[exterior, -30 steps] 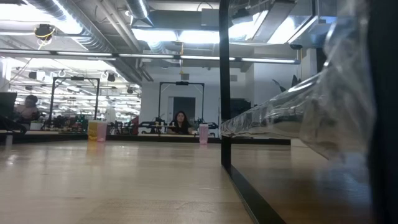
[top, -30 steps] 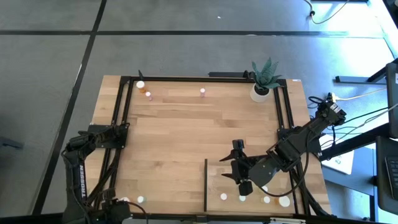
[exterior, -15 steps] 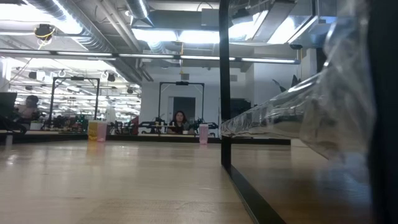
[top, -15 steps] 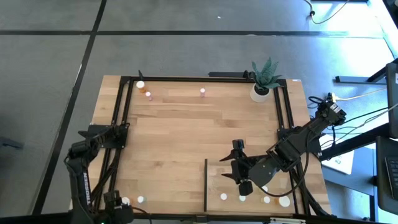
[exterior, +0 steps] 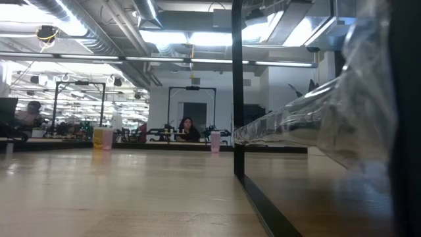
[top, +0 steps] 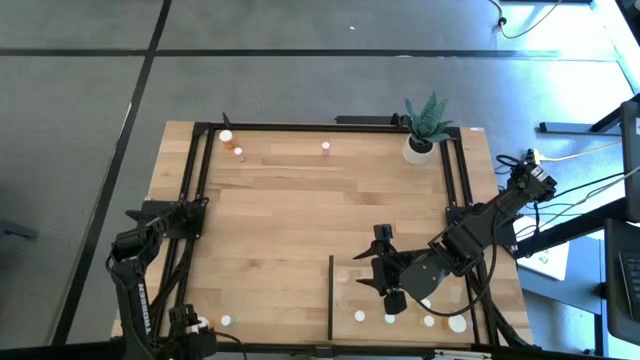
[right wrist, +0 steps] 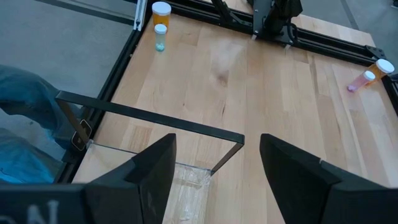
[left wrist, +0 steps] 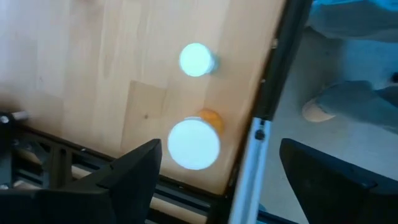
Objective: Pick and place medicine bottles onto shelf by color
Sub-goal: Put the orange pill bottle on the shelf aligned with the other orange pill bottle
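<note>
1. The left gripper hangs over the near left corner of the table, its fingers spread wide with nothing between them.
2. Straight below it in the left wrist view stands an orange bottle with a broad white cap, and just beside that a smaller white-capped bottle; both stand close to the black frame rail at the table edge (neither is touched by the fingers).
3. The right gripper hovers above the shelf at the near right; its fingers stand apart and hold nothing.
4. The shelf's thin dark upright edge faces the middle of the table, and several white caps line its near side, the largest at the right end.
5. At the far left corner stand a white-capped bottle and an orange one; a pink bottle stands alone along the far edge.
6. A potted plant occupies the far right corner.
7. The low view shows a person seated in the room beyond the table.
</note>
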Available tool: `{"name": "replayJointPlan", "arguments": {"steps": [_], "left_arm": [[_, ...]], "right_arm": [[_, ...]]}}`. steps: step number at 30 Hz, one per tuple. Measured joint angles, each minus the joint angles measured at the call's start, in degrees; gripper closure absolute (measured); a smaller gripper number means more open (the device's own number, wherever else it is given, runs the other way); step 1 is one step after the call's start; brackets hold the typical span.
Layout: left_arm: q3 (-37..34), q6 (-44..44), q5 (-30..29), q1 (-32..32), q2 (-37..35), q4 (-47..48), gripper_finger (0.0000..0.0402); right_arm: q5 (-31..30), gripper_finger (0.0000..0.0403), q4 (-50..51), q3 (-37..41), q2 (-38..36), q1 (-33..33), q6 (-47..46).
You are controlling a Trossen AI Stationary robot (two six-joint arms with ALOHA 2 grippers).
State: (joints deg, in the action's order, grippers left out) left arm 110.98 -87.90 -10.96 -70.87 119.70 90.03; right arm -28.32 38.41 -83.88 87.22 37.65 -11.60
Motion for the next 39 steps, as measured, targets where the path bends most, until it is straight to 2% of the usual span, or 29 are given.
{"name": "replayJointPlan", "arguments": {"steps": [18, 24, 39], "left_arm": [[-6.2, 1.5, 0.2, 0.1, 0.0, -2.5, 0.0081], [-9.1, 1.5, 3.5, 0.0, 0.0, -6.8, 0.0081], [-14.1, 1.5, 4.5, -0.1, 0.0, -7.5, 0.0081]], "right_arm": [[0.0, 0.0169, 0.0, 0.0, 0.0, 0.0, -0.1], [0.0, 0.0169, 0.0, 0.0, 0.0, 0.0, 0.0], [0.0, 0.0169, 0.0, 0.0, 0.0, 0.0, -0.1]]}}
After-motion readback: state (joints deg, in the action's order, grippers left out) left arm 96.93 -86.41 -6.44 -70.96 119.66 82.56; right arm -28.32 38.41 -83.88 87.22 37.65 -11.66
